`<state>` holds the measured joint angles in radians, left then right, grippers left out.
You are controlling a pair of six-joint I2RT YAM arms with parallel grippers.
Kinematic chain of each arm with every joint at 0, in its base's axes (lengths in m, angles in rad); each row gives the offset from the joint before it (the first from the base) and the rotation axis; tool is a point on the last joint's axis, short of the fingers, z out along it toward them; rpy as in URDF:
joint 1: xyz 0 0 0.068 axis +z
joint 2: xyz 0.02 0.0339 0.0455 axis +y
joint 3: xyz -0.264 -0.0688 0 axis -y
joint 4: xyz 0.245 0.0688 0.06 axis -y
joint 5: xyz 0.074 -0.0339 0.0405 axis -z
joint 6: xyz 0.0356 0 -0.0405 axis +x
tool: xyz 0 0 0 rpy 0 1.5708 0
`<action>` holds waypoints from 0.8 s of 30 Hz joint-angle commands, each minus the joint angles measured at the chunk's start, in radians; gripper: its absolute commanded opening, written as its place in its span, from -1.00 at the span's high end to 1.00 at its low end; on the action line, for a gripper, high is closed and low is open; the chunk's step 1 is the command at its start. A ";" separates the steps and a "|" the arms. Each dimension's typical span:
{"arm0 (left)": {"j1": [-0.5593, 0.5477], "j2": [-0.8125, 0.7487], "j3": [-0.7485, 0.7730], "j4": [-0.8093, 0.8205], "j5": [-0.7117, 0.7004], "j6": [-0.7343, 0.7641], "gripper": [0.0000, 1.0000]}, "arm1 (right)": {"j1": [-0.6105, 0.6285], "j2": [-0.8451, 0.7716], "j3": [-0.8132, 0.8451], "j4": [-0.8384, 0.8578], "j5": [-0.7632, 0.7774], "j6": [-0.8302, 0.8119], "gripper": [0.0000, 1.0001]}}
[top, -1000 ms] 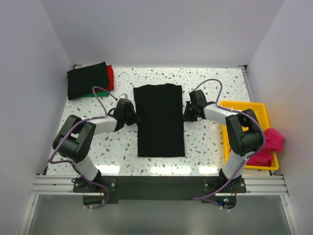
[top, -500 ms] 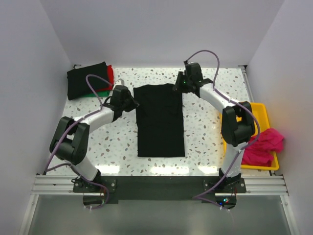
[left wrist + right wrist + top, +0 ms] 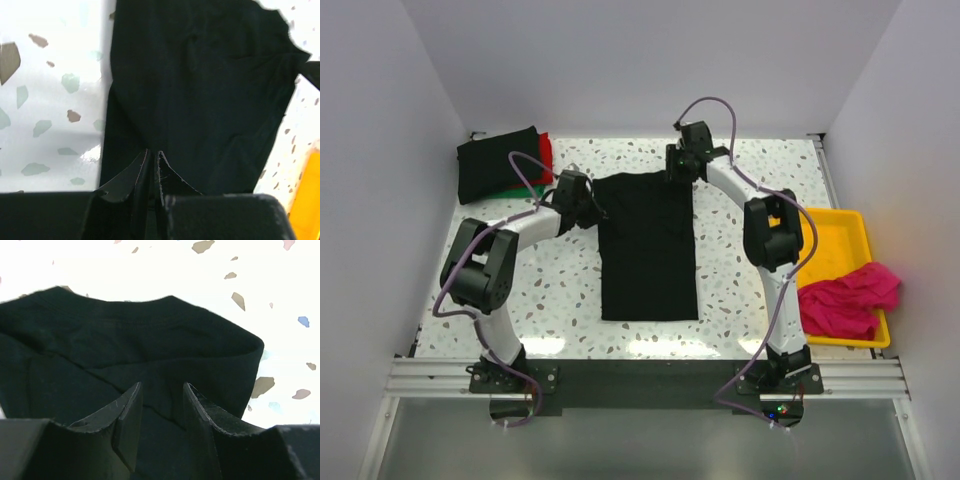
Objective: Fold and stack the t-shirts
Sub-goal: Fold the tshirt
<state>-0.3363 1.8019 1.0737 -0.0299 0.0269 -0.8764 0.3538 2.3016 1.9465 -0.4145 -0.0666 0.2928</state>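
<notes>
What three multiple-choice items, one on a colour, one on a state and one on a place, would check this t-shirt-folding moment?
1. Which colour tops the folded stack at the far left corner?
A. red
B. black
C. green

2. How do the right gripper's jaws stand?
A. apart, over the far edge of the spread black t-shirt
B. shut on the folded stack
C. shut on a red sleeve

3. Where is the magenta-pink t-shirt?
A. on the folded stack
B. under the spread black t-shirt
C. in the yellow tray, spilling over its rim

Answers: 1 B, black cloth lies uppermost, with red and green edges showing beneath; 2 A, the right wrist view shows them parted above the black cloth; 3 C, the pink cloth sits at the tray's near end and hangs past its right side.
</notes>
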 commanded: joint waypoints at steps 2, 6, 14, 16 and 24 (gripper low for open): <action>0.002 0.020 0.019 -0.005 0.027 -0.012 0.75 | 0.002 0.021 0.048 -0.041 -0.004 -0.072 0.16; 0.002 0.036 0.006 -0.004 0.030 -0.010 0.75 | 0.001 -0.002 -0.014 -0.029 -0.001 -0.076 0.16; 0.002 0.054 -0.009 -0.011 0.005 -0.018 0.77 | 0.030 -0.062 -0.075 0.048 -0.061 -0.076 0.17; 0.002 0.054 -0.015 -0.010 0.001 -0.021 0.77 | 0.046 -0.042 -0.040 0.063 -0.085 -0.092 0.17; 0.005 0.059 -0.012 -0.024 -0.005 -0.021 0.81 | 0.129 0.074 0.104 0.146 -0.151 -0.118 0.17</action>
<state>-0.3363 1.8542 1.0622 -0.0532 0.0364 -0.8803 0.4530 2.3428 1.9759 -0.3542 -0.1612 0.2058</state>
